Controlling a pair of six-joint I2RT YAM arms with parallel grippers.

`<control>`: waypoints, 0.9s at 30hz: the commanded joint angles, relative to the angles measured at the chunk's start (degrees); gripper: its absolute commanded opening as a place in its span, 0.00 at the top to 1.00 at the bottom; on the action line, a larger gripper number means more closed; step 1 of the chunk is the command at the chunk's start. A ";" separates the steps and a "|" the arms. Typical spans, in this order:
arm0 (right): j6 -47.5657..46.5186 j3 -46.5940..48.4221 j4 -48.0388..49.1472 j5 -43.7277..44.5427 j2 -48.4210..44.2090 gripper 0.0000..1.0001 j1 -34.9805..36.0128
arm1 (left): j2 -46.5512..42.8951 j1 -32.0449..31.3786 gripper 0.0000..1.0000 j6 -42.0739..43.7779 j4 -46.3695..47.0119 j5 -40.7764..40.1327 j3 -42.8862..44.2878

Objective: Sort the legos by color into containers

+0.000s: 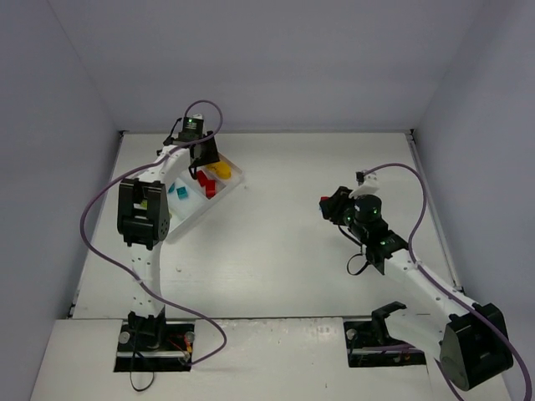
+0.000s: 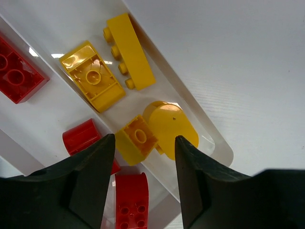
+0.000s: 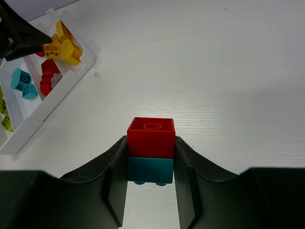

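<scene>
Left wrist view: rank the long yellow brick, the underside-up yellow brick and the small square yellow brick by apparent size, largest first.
1. long yellow brick and underside-up yellow brick: too alike to rank.
2. small square yellow brick: clearly smallest.

Yellow legos gleam, glossy hard plastic; the red-and-teal cluster looks satin (plastic too). White tray smooth and shiny, table matt, faintly grained.

- The tray lies at the far left of the surface.
- Loose bricks lie in its compartments, below the left pincer.
- A two-brick stack sits in the right pincer, well right of the tray.
</scene>
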 commanded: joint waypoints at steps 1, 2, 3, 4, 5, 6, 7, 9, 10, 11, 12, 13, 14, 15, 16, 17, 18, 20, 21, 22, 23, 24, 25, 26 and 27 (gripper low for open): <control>-1.92 0.76 1.71 -0.17 -2.40 0.98 -0.32 | -3.54 0.18 0.52 0.36 1.02 -0.04 2.08; -2.10 0.85 1.45 -0.35 -2.75 0.98 -0.32 | -3.81 0.18 0.49 0.36 1.28 -0.04 1.91; -2.80 0.76 1.36 -0.52 -3.10 0.98 -0.23 | -4.24 0.18 0.49 0.27 1.37 -0.04 1.82; -3.07 1.02 1.09 -0.70 -3.28 0.98 -0.31 | -4.51 0.18 0.45 0.09 1.29 0.04 1.82; -3.24 1.11 0.66 -0.79 -3.37 0.98 -0.23 | -4.77 0.18 0.43 0.01 1.37 0.30 1.82; -3.77 1.29 0.48 -0.96 -3.72 0.98 -0.31 | -5.12 0.18 0.43 0.00 1.46 0.74 1.82; -3.95 1.38 0.30 -0.97 -3.89 0.98 -0.32 | -5.21 0.18 0.43 0.00 1.29 0.83 1.73; -4.30 1.29 -0.05 -1.40 -4.77 0.98 -0.31 | -5.22 0.18 0.43 0.27 0.85 0.92 1.82; -4.73 1.03 0.04 -1.84 -5.21 0.98 -0.23 | -5.39 0.18 0.43 0.27 0.67 0.92 1.73; -5.17 0.94 -0.14 -2.28 -5.91 0.98 -0.14 | -6.09 0.18 0.43 0.27 0.84 1.18 1.21; -5.44 0.94 -0.23 -2.46 -6.26 0.98 -0.14 | -6.70 0.18 0.43 0.36 1.98 1.88 0.59; -5.79 0.85 -0.49 -2.37 -6.53 0.98 -0.14 | -7.32 0.18 0.43 0.36 2.51 1.89 -1.07; -5.88 0.94 -0.58 -2.37 -7.14 0.98 -0.14 | -8.37 0.18 0.43 0.27 2.86 1.89 -1.87; -5.88 0.94 -0.75 -2.46 -7.23 0.98 -0.14 | -8.64 0.18 0.43 0.09 3.13 1.72 -2.40; -5.88 1.11 -0.93 -2.55 -7.50 0.98 -0.14 | -8.82 0.18 0.43 0.09 3.04 1.54 -2.75; -5.88 1.38 -1.37 -2.81 -7.85 0.98 -0.14 | -8.82 0.18 0.43 0.18 2.96 1.45 -3.01; -5.88 1.47 -1.54 -3.07 -7.94 0.98 -0.14 | -8.65 0.18 0.44 0.09 2.69 1.54 -3.02; -5.97 1.64 -2.33 -2.81 -8.55 0.98 -0.14 | -8.12 0.18 0.47 -0.08 2.34 1.54 -2.93; -5.88 1.47 -2.51 -2.81 -8.81 0.98 -0.14 | -7.94 0.18 0.50 -0.34 2.34 1.54 -3.02; -5.79 1.47 -2.86 -2.55 -9.08 0.98 -0.14 | -7.85 0.18 0.52 -0.52 2.51 2.06 -3.10; -5.79 1.29 -2.95 -2.55 -9.52 0.98 -0.14 | -7.33 0.18 0.52 -0.52 2.69 2.24 -3.02; -5.79 1.20 -2.95 -2.46 -9.78 0.98 -0.14 | -6.98 0.18 0.53 -0.70 2.60 2.33 -2.76; -5.79 1.12 -3.21 -2.37 -9.96 0.98 -0.14 | -6.63 0.18 0.53 -0.79 2.52 2.33 -2.58; -5.79 1.20 -3.30 -2.20 -10.13 0.98 -0.14 | -5.67 0.18 0.53 -0.79 2.34 2.24 -2.23; -5.71 1.29 -3.39 -2.20 -10.14 0.98 -0.14 | -5.05 0.26 0.56 -1.05 1.90 2.33 -1.44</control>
